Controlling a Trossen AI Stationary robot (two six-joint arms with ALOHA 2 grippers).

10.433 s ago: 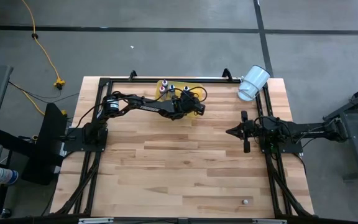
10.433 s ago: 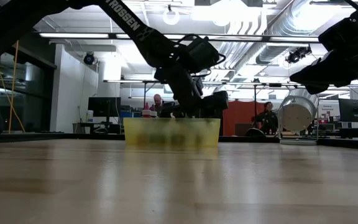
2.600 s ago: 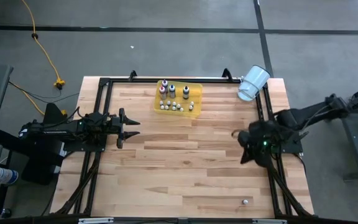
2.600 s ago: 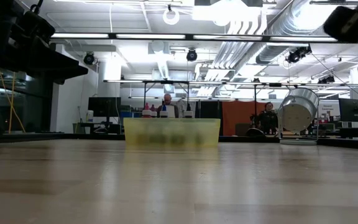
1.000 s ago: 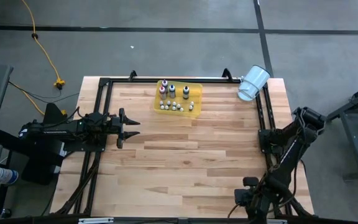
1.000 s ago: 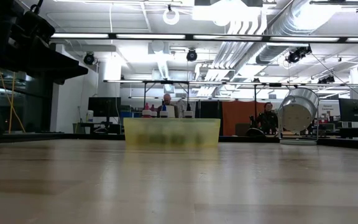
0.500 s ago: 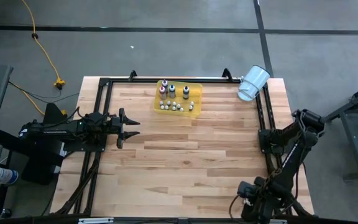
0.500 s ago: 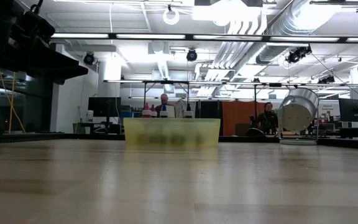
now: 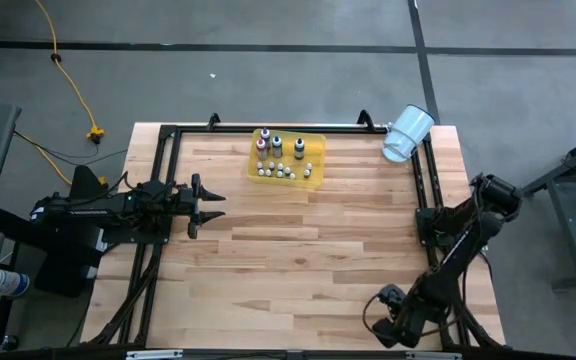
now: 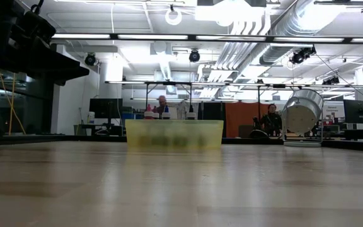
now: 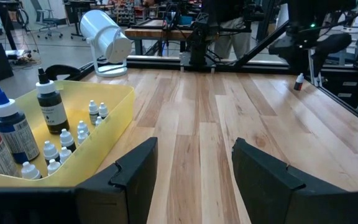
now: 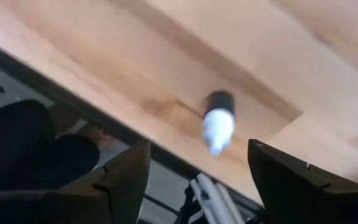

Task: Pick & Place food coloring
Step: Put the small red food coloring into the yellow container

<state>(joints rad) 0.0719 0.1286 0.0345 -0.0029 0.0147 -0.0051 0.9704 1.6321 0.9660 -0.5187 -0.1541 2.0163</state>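
One small food coloring bottle (image 12: 218, 124), dark-bodied with a white cap, sits on the wood near the table's near right corner. It shows upright in the left wrist view (image 11: 298, 81) and is hidden under the arm in the high view. My right gripper (image 12: 207, 180) hangs open above it, slanting down, one finger on either side and apart from it; the high view shows it too (image 9: 382, 322). The other food coloring bottles (image 9: 284, 160) stand in the yellow tray (image 9: 317, 176) at the far middle. My left gripper (image 9: 211, 206) waits open at the left.
A white cup (image 9: 406, 132) lies on its side at the far right corner. The black rail (image 12: 73, 106) along the table's near edge runs close beside the lone bottle. Bare wood lies between the tray and the near edge.
My right gripper has sunk toward the lone bottle at the near right corner, shifted toward the table's near edge and rolled about its wrist. My left arm has risen and drawn back from the tray to the left, and the tray has kept still.
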